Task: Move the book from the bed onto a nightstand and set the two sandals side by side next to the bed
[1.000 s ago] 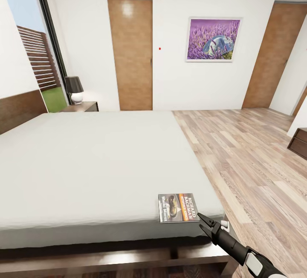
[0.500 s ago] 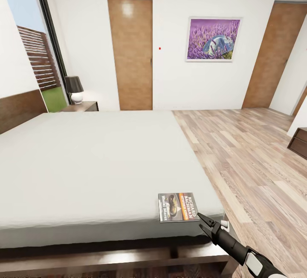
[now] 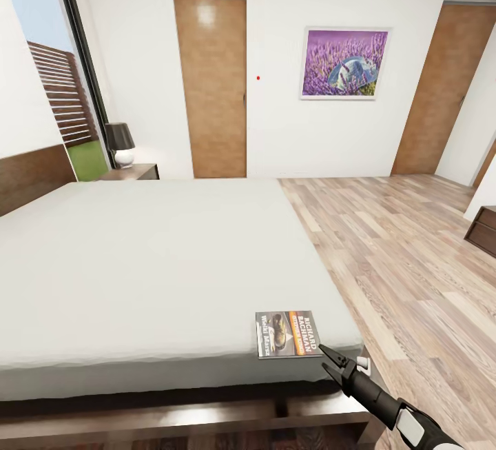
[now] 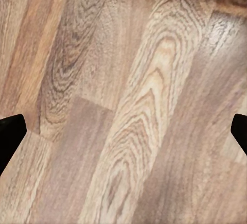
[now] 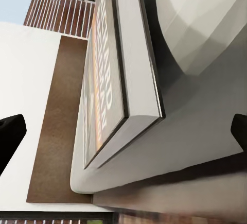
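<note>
Book (image 3: 288,334) flat on bed (image 3: 158,264) corner

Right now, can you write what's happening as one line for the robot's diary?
stage: reaching for book | book: flat on bed corner | right gripper: open, beside book | left gripper: open, over floor

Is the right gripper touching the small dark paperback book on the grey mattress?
Apart. In the right wrist view, the book lies ahead, between the open fingers of the right gripper.
</note>
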You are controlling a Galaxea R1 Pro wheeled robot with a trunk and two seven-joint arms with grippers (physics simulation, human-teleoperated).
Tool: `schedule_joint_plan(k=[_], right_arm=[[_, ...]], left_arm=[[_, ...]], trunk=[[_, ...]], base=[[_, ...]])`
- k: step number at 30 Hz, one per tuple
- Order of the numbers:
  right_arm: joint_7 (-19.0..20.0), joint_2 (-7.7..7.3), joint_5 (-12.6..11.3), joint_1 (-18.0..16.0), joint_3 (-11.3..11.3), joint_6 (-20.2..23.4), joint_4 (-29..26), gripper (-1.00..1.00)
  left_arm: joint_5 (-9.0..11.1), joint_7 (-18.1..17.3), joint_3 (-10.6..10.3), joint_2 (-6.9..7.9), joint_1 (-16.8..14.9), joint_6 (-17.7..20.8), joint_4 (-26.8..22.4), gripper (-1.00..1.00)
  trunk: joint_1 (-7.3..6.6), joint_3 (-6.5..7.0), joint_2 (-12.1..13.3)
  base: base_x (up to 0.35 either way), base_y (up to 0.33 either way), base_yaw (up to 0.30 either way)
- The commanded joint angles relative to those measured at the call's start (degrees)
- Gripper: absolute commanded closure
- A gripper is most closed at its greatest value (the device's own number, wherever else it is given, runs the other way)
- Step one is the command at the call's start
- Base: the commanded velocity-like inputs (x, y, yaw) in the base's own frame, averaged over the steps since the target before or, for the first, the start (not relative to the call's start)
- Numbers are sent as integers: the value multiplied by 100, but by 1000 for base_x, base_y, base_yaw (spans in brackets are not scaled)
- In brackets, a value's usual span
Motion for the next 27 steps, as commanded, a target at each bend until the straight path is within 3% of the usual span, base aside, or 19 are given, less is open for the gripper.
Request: schedule_joint_plan(k=[1, 27], right_arm=[[7, -2, -43, -2, 12, 57, 1, -100], [7, -1, -39, -16, 12, 57, 1, -100]], left_arm=[[60, -29, -44, 0, -4, -13, 7, -100], [60, -35, -44, 0, -4, -13, 7, -100]], trunk=[[-1, -5, -2], [-1, -5, -2]], base=[[0, 0, 0], [0, 0, 0]])
